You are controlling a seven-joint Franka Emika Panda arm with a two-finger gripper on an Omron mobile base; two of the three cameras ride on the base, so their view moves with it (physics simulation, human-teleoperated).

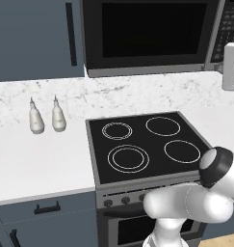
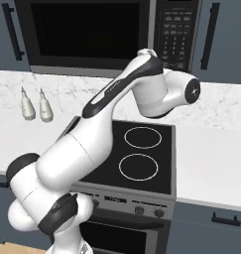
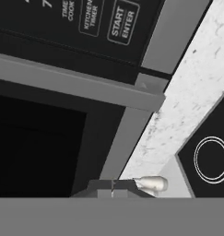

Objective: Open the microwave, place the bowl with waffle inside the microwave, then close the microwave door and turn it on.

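The microwave (image 1: 152, 36) hangs above the stove, and its black glass door (image 2: 87, 32) is closed. At its right edge is the button panel (image 2: 174, 32). My hand (image 1: 231, 67) is raised just in front of the panel's lower part. In the hand view the panel (image 3: 85, 23) is close and rolled, with the START ENTER button (image 3: 124, 22) at the top and the door's dark window (image 3: 35, 147) at the left. My gripper (image 3: 112, 188) is shut, fingertips together, holding nothing. The bowl with waffle is out of view.
A black four-ring stove (image 1: 147, 144) sits under the microwave. Two white bottles (image 1: 36, 118) (image 1: 58, 117) stand on the white counter (image 1: 36, 164) to its left. Blue-grey cabinet doors (image 1: 36, 38) (image 2: 216, 34) flank the microwave. My arm (image 2: 102, 129) rises over the stove.
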